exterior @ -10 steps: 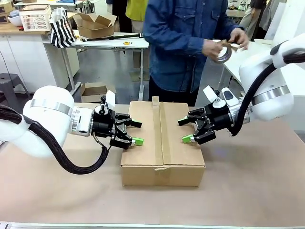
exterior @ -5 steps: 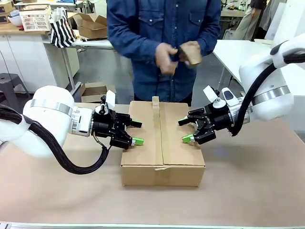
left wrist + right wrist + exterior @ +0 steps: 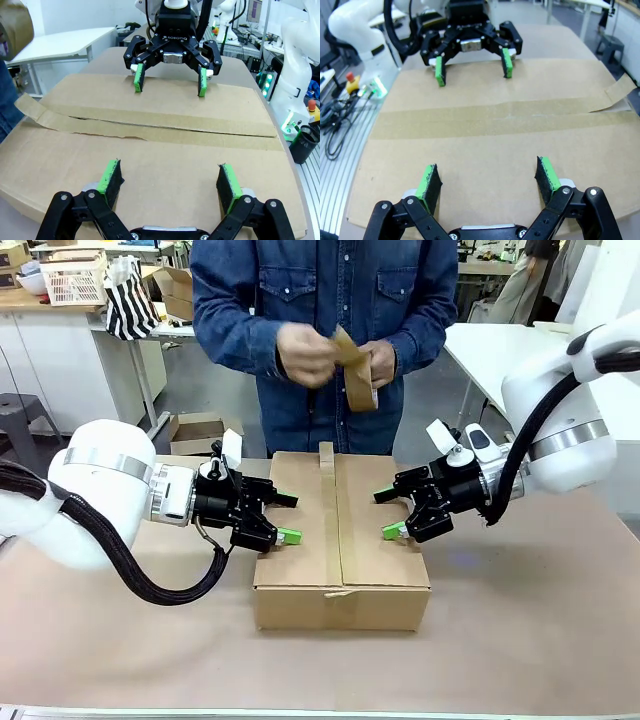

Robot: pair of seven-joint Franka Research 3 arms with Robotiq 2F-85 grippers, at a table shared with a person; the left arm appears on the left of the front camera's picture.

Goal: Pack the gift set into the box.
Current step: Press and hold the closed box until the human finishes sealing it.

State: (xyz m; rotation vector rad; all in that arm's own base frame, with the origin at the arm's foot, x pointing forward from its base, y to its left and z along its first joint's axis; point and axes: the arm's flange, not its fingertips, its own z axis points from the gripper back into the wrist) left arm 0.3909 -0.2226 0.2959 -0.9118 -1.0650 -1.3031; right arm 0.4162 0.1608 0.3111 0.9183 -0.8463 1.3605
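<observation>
The box (image 3: 375,540) lies shut in the middle of the table, a strip of brown paper tape (image 3: 330,520) running along its top seam. My left gripper (image 3: 288,518) is open, its green pads resting on the left top flap. My right gripper (image 3: 386,513) is open on the right flap. The left wrist view has my left gripper (image 3: 169,177) on the box (image 3: 160,155), with the right gripper (image 3: 170,81) facing it. From the right wrist, my right gripper (image 3: 487,182) rests on the box (image 3: 485,150), the left gripper (image 3: 472,65) opposite. The gift set is hidden.
A person stands at the far side, both hands holding a roll of brown tape (image 3: 358,378) above the box's far end. Bare brown table (image 3: 520,620) surrounds the box. White tables, a smaller carton (image 3: 182,292) and a striped bag (image 3: 130,302) stand behind.
The person has stepped from the right to the middle of the far side, bringing the tape roll over the box's far end. Both grippers have stayed put.
</observation>
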